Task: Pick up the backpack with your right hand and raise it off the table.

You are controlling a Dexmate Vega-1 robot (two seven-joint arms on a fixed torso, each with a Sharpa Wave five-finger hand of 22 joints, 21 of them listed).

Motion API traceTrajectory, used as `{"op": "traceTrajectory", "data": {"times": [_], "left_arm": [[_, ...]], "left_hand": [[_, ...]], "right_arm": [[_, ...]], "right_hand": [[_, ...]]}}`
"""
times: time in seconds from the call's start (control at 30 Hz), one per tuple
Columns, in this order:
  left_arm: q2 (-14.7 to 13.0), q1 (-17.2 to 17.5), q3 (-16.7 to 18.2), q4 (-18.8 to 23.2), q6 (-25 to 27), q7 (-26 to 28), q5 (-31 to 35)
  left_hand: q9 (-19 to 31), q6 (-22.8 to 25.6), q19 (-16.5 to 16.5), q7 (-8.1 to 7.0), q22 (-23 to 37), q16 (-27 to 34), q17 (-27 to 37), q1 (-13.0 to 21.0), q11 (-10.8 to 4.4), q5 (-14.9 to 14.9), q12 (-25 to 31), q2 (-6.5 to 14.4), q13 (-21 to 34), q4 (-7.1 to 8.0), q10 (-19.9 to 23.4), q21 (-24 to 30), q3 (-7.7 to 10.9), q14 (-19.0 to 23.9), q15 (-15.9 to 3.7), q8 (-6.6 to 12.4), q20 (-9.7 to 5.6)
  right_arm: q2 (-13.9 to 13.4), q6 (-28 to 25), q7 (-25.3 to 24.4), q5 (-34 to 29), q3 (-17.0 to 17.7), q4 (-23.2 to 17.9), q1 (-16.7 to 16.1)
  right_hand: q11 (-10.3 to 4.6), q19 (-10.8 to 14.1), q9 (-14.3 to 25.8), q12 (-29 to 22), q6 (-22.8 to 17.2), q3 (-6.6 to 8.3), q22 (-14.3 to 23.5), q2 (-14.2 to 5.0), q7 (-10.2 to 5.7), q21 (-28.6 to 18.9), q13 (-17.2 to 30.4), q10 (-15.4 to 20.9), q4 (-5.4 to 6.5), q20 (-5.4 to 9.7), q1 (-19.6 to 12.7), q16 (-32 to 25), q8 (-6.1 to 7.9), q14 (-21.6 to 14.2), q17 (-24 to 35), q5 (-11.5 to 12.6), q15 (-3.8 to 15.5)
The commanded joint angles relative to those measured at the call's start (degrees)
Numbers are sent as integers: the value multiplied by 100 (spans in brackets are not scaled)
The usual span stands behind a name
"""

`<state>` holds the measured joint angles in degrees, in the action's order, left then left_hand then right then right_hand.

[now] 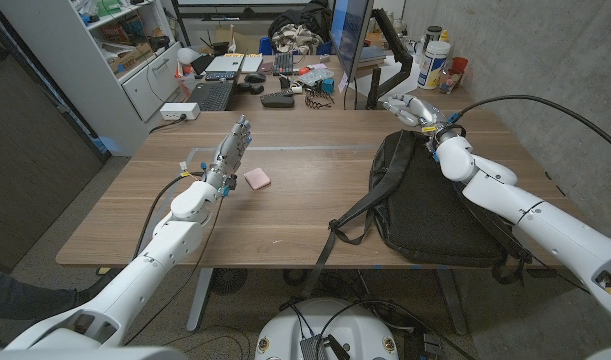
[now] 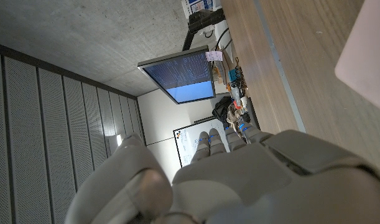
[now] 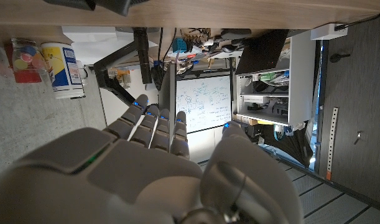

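Straps [image 1: 347, 228] trail toward the table's near edge from the black backpack [image 1: 425, 205] lying flat at the table's right. Just beyond its top hovers the right hand [image 1: 413, 108], fingers spread, holding nothing — it should descend onto the top handle, apparently there. Left hand [image 1: 231, 150] waits, fingers extended — backpack looks zipped.

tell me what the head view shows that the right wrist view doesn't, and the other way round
Head view alone: the black backpack on the wooden table, a pink block beside the left hand, both arms. Right wrist view alone: the written face of a whiteboard beyond the table. Both: the right hand, open, fingers extended, holding nothing.
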<state>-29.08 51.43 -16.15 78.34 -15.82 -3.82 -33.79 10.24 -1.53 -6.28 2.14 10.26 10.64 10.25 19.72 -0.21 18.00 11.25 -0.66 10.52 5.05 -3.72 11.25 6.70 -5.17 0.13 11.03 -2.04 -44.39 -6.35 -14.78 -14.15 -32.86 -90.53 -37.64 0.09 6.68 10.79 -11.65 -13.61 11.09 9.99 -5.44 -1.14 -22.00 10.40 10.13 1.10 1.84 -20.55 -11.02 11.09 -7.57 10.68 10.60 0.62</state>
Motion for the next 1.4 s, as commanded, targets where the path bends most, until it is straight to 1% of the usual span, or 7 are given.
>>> {"op": "traceTrajectory", "data": {"times": [0.03, 0.2, 0.23, 0.37, 0.8, 1.13, 1.4], "left_arm": [[-46, 46, 17, 82, 19, 14, 6], [-51, 84, 35, 121, 10, 24, -19], [-47, 91, 38, 128, -3, 35, -15], [-56, 121, 51, 189, -15, 72, -8], [-30, 171, 70, 197, -110, 98, -16], [-23, 223, 60, 226, -106, 131, -15], [-64, 286, 61, 364, -54, 216, 24]], "left_hand": [[35, 27, -33, 39, 9, 17, 28, 58, -25, -4, 34, 17, 34, -20, -36, 18, -17, -39, 12, 32, -141], [35, 101, -33, 44, 9, 17, 28, 65, -31, -8, 36, 19, 34, -24, -30, 19, -23, -37, 9, 59, -134], [35, 134, -36, 74, 9, 21, 28, 68, -21, -10, 38, 20, 34, -26, -26, 18, -25, -26, 12, 70, -129], [35, 159, -25, 111, 9, 26, 28, 74, 5, -13, 40, 22, 34, -28, -20, 23, -31, -12, 22, 75, -172], [35, 175, -32, 104, 9, 21, 28, 83, -5, -20, 38, 29, 33, -32, -21, 21, -39, -18, 26, 72, -153], [35, 206, -27, 95, 9, 27, 28, 91, -29, -27, 44, 45, 33, -33, -3, 23, -43, 2, 5, 76, -142], [36, 217, -27, 87, 9, 29, 28, 98, -41, -31, 44, 55, 33, -34, 1, 23, -44, 10, -7, 76, -131]], "right_arm": [[0, -215, 146, -221, -161, 33, 191], [4, -332, 148, -351, -220, 59, 255], [11, -362, 154, -365, -229, 65, 266], [5, -477, 264, -522, -348, 106, 369], [26, -728, 497, -697, -515, 227, 560], [34, -853, 710, -798, -625, 331, 759], [-7, -859, 785, -777, -626, 399, 806]], "right_hand": [[-43, 1, 9, -13, -42, 12, 16, 16, -4, 26, 17, -6, -53, 3, -62, 6, 29, -4, 8, -16, -15], [-71, -11, 9, -13, -48, 15, 16, 20, -15, 45, 17, -10, -68, -9, -77, 10, 30, 1, 4, -14, -18], [-89, -14, 9, -17, -48, 16, 16, 20, -20, 50, 17, -2, -71, -13, -80, 11, 29, 2, 3, -14, -17], [-119, -16, 9, -31, -39, 14, 16, 23, -27, 64, 17, 33, -76, -18, -81, 14, 24, 10, 4, -13, 11], [-153, -52, 9, -52, -22, 6, 17, 24, -121, 120, 16, 90, -78, -31, -68, 17, 15, 31, 8, -10, -20], [-158, -68, 9, -34, -3, 4, 18, 19, -137, 154, 16, 48, -80, -63, -63, 20, 7, 50, 10, -7, -38], [-161, -79, 10, -29, 13, 5, 18, 20, -157, 181, 17, 34, -89, -92, -69, 21, 2, 55, 8, -5, -77]]}}
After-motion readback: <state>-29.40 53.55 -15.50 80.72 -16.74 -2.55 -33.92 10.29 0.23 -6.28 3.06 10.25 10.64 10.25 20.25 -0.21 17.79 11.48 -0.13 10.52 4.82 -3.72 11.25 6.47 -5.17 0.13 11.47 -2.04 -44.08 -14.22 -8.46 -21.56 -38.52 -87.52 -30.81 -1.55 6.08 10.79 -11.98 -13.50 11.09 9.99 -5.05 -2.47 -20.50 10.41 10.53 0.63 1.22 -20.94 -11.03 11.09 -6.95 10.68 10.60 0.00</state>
